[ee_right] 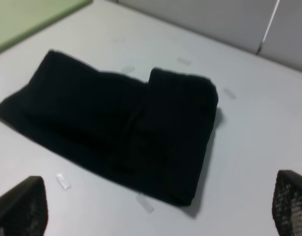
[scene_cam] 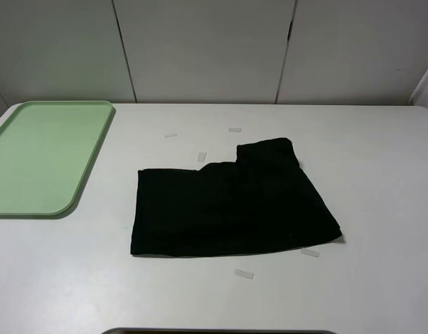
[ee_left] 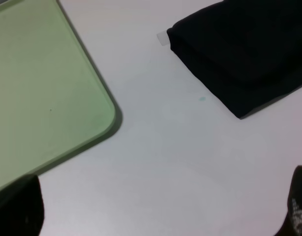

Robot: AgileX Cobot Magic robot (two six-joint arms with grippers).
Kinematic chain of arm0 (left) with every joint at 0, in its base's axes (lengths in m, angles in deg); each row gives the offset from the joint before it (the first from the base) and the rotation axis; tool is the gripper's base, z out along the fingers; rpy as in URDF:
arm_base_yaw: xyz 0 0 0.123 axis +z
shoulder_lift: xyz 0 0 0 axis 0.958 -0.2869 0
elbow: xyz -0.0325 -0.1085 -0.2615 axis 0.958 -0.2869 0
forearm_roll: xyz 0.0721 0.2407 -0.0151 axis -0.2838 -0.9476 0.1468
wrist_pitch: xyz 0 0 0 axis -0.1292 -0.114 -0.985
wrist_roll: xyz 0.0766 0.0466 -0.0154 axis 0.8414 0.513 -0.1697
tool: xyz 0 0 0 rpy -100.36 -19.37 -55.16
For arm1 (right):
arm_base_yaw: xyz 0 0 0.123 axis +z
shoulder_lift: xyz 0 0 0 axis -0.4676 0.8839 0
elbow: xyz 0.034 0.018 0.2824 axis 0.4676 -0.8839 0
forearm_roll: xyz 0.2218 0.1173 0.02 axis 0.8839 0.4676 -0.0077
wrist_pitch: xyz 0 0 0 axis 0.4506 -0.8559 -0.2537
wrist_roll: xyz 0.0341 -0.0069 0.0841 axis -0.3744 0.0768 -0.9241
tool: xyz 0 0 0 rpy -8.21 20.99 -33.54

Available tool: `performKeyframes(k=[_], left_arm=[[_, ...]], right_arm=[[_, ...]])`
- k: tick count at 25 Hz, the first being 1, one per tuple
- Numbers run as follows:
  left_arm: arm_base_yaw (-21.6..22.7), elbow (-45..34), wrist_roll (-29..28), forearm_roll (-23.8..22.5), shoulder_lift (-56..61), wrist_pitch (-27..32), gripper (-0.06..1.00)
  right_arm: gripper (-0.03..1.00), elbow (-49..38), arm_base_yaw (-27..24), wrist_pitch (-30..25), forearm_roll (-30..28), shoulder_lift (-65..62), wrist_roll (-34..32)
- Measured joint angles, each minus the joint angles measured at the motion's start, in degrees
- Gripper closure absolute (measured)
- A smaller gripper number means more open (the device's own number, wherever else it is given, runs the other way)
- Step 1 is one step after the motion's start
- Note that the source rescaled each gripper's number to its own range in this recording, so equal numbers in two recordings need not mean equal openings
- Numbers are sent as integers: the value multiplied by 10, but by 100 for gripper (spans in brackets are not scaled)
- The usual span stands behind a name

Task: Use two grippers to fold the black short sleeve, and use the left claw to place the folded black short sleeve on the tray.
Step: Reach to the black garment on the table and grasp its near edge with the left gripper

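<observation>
The black short sleeve [scene_cam: 231, 203] lies partly folded on the white table, right of the middle, with no lettering showing. It also shows in the left wrist view [ee_left: 244, 54] and the right wrist view [ee_right: 126, 123]. The pale-green tray [scene_cam: 40, 156] lies empty at the far left; its corner shows in the left wrist view [ee_left: 47, 93]. Neither arm shows in the exterior view. The left claw [ee_left: 160, 211] is open and empty above bare table between tray and shirt. The right gripper [ee_right: 155, 209] is open and empty, held high above the table.
Several small clear tape strips lie on the table around the shirt, such as one [scene_cam: 243, 274] in front of it and one [scene_cam: 170, 135] behind it. A grey panelled wall [scene_cam: 214, 49] stands behind the table.
</observation>
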Motion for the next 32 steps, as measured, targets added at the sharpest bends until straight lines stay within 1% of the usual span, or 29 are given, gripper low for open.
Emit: performKeyframes(k=[3,7,19,23,29,32], left_arm=[[0,0,0,0,0,0,-6],[0,0,0,0,0,0,-6],[0,0,0,0,0,0,-6],[0,0,0,0,0,0,-6],[0,0,0,0,0,0,-6],[0,0,0,0,0,0,-6]], right_arm=[[-3,-18,0,3,0,0,2],[-3,-32,0,29,0,0,3],[-3,-34,-3,32,0,0,3],[-3,-34,-39,33,1,0,3],[-3,-34,-120,33,1,0,3],[-3,-34,-140,33,1,0,3]])
